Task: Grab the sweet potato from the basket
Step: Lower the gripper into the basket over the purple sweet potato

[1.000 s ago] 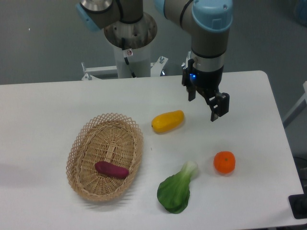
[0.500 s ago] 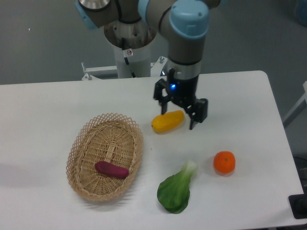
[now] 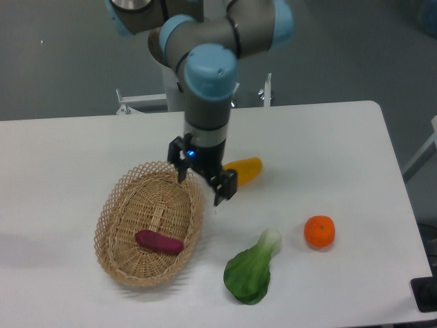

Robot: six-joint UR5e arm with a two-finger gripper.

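Jaws spread wide, holding nothing.
Gripper [image 3: 203, 180] hangs over the basket [image 3: 113, 208] rim; sweet potato [image 3: 158, 242] lies below-left.

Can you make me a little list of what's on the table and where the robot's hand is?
sweet potato: lying inside the basket
gripper: fingers open, empty, over the basket's right rim
yellow vegetable: on the table, partly behind the gripper
orange fruit: on the table, right side
leafy green: on the table, near the front
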